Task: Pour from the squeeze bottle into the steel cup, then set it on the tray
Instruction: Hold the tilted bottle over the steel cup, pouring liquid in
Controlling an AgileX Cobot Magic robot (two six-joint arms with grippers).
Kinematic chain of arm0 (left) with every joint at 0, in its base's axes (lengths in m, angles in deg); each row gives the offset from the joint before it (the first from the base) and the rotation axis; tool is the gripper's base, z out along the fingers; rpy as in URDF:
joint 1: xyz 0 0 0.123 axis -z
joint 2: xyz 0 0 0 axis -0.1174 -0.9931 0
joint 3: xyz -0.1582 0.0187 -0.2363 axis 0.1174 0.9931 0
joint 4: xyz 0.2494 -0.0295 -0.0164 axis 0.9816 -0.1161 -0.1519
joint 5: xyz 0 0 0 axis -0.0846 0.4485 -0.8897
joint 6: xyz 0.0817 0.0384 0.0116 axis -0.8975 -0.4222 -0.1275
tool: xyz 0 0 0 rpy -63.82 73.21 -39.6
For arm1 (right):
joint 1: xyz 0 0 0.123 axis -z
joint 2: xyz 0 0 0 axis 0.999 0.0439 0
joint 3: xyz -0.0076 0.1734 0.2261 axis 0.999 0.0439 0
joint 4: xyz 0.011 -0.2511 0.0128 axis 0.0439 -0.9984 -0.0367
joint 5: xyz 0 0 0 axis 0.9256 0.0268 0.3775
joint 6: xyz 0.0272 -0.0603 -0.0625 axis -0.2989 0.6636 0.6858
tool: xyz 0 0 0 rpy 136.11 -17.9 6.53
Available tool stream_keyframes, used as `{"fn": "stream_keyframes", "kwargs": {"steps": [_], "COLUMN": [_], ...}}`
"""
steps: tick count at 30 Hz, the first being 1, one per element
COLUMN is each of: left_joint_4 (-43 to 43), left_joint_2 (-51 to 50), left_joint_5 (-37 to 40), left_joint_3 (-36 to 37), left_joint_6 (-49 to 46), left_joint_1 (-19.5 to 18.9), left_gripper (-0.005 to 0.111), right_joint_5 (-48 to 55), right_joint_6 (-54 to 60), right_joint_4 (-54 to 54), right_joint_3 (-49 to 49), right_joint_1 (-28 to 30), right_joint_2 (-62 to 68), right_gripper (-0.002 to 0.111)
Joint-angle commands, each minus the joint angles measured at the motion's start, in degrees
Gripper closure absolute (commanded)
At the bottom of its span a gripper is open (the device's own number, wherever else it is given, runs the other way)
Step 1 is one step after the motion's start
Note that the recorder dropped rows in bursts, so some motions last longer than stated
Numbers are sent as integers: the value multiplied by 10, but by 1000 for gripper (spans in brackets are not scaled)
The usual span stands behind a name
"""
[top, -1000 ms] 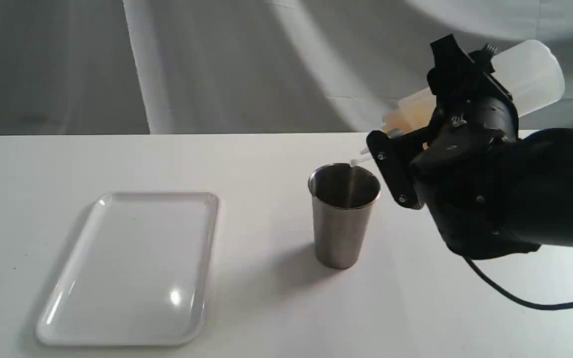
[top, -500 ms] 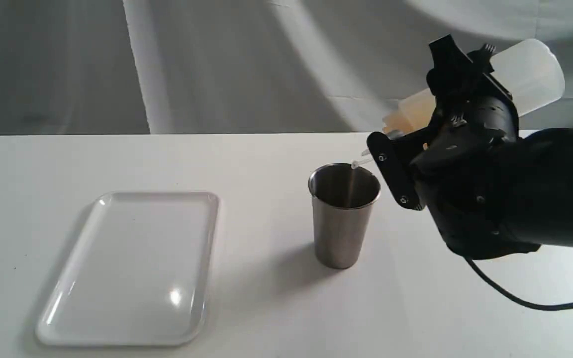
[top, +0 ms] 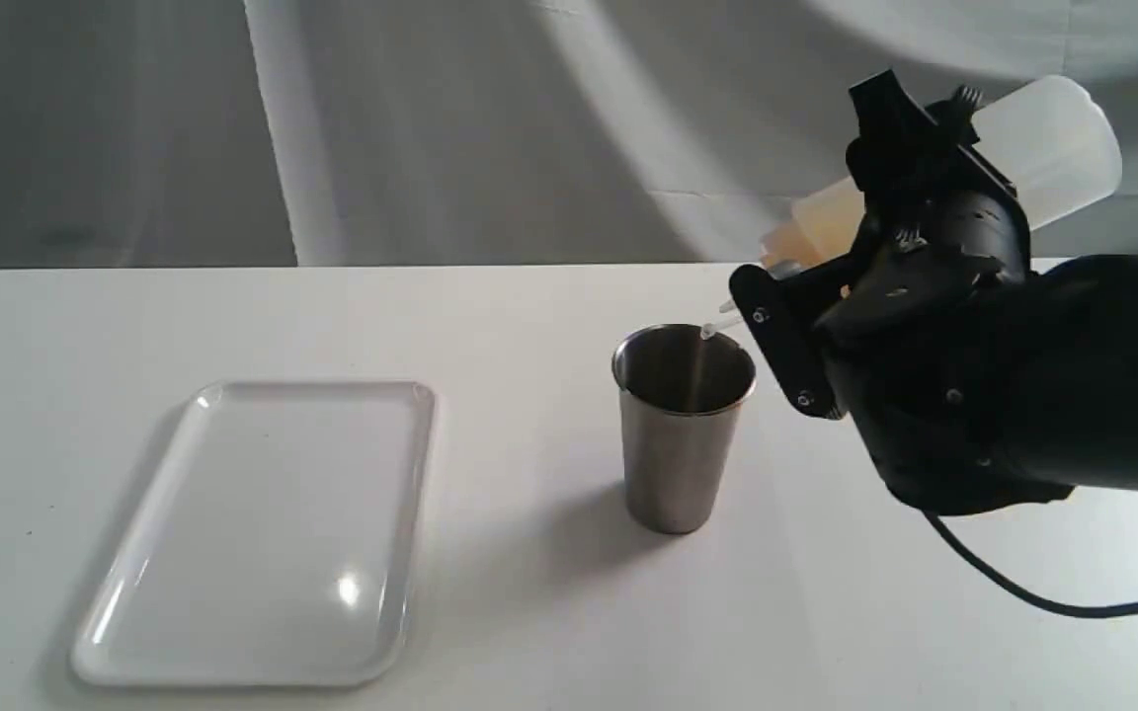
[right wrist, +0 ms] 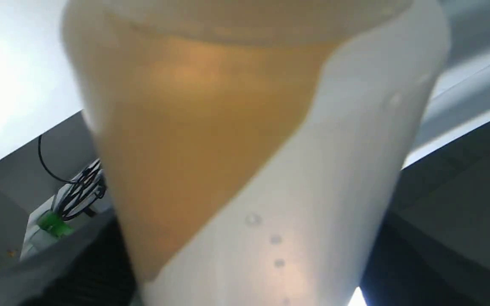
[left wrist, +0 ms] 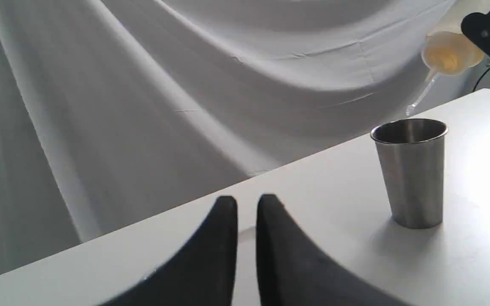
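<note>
My right gripper [top: 910,212] is shut on the squeeze bottle [top: 1048,148], which is tipped with its nozzle down to the left, its tip just over the rim of the steel cup [top: 683,430]. Amber liquid has run to the nozzle end of the squeeze bottle [left wrist: 449,55]. The squeeze bottle [right wrist: 245,153] fills the right wrist view. The steel cup [left wrist: 413,170] stands upright on the table. The white tray [top: 263,533] lies flat to the cup's left with nothing on it. My left gripper [left wrist: 247,204] shows only in its own wrist view, fingers nearly together, holding nothing.
A white table [top: 529,612] carries everything, with a grey cloth backdrop [top: 431,128] behind it. A black cable [top: 1023,592] trails from the right arm across the table at the right.
The bottle and right gripper have barely moved; the nozzle tip has shifted very slightly right and down over the cup's rim.
</note>
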Motion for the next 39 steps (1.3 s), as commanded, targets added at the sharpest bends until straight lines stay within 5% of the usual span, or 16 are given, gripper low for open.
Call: {"fn": "stream_keyframes", "kwargs": {"steps": [1,39], "left_joint_4": [-1,-1], "left_joint_2": [-2,-2], "left_joint_5": [-4,-4], "left_joint_3": [3,3], "left_joint_6": [2,2], "left_joint_1": [-1,-1], "left_gripper": [98,98], "right_joint_5": [17,30], "right_joint_6": [1,-13], "right_joint_4": [-17,-17], "right_joint_3": [-6,-7], "right_joint_1": [-5,-9], "right_joint_2": [-6,-6], "right_gripper": [64,64]}}
